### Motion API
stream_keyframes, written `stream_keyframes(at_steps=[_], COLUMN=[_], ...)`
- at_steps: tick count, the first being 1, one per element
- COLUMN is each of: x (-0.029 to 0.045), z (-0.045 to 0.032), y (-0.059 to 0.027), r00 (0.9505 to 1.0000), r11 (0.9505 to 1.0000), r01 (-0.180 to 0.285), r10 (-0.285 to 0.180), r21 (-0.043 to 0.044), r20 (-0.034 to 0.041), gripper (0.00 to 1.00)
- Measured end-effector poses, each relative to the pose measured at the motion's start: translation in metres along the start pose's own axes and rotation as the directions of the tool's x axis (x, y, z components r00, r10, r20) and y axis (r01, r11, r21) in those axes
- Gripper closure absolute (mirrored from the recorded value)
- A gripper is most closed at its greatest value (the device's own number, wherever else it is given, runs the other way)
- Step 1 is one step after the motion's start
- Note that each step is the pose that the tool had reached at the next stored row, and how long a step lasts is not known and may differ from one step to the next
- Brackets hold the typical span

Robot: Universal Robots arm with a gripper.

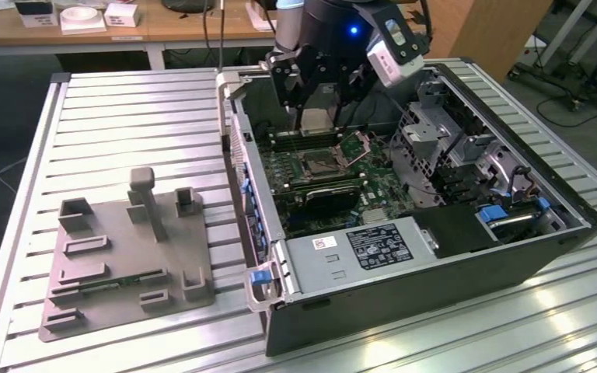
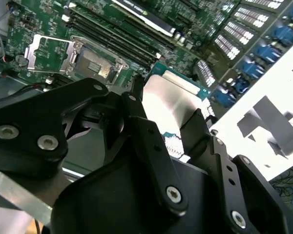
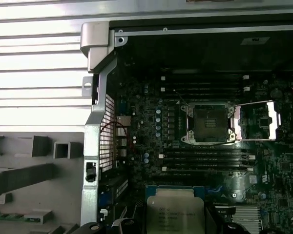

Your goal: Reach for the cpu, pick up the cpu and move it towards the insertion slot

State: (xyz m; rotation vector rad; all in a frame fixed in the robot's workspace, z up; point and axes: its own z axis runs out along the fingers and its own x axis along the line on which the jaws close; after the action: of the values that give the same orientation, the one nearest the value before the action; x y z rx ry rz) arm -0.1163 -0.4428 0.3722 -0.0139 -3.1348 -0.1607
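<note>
My gripper (image 1: 316, 124) is shut on the cpu (image 1: 316, 120), a thin square chip with a pale silver top, held in the air over the back of the open computer case. The insertion slot (image 1: 322, 164) lies on the green board just below and in front of it, with its hinged metal plate (image 1: 359, 144) swung up. In the second wrist view the black fingers (image 2: 136, 112) clamp the cpu (image 2: 168, 95) from two sides, and the slot (image 2: 95, 66) lies beyond it. The first wrist view has the cpu (image 3: 175, 212) apart from the slot (image 3: 208, 123).
The open computer case (image 1: 423, 303) stands on a slatted metal table (image 1: 122, 116). Long black memory slots (image 3: 205, 158) flank the socket. A grey plastic fixture (image 1: 122, 233) with a green memory stick (image 1: 122, 281) lies at the exterior view's left. Drive cages (image 1: 454, 148) fill the case's other side.
</note>
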Motion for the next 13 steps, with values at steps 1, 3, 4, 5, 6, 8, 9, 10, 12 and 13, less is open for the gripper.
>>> stream_keyframes(at_steps=[1, 3, 4, 5, 6, 8, 9, 10, 12, 13], x=[-0.0019, -0.0069, -0.0093, -0.0115, -0.0128, -0.0137, -0.0137, -0.0142, -0.0147, -0.0149], z=[0.0004, 0.0011, 0.0015, 0.0019, 0.0021, 0.0022, 0.0022, 0.0022, 0.0022, 0.0022], y=[0.0017, 0.0047, 0.0055, 0.0058, 0.0059, 0.0059, 0.0060, 0.0060, 0.0061, 0.0061], r00=[1.0000, 1.0000, 1.0000, 1.0000, 1.0000, 1.0000, 1.0000, 1.0000, 1.0000, 1.0000], r11=[1.0000, 1.0000, 1.0000, 1.0000, 1.0000, 1.0000, 1.0000, 1.0000, 1.0000, 1.0000], r01=[0.000, 0.000, 0.000, 0.000, 0.000, 0.000, 0.000, 0.000, 0.000, 0.000], r10=[0.000, 0.000, 0.000, 0.000, 0.000, 0.000, 0.000, 0.000, 0.000, 0.000], r21=[-0.0002, -0.0004, -0.0006, -0.0008, -0.0010, -0.0010, -0.0010, -0.0009, -0.0009, -0.0009], r20=[-0.0001, -0.0001, -0.0001, 0.0000, 0.0001, 0.0000, 0.0000, 0.0000, 0.0000, 0.0000], gripper=[0.46, 0.46, 0.46, 0.46, 0.46, 0.46, 0.46, 0.46, 0.46, 0.46])
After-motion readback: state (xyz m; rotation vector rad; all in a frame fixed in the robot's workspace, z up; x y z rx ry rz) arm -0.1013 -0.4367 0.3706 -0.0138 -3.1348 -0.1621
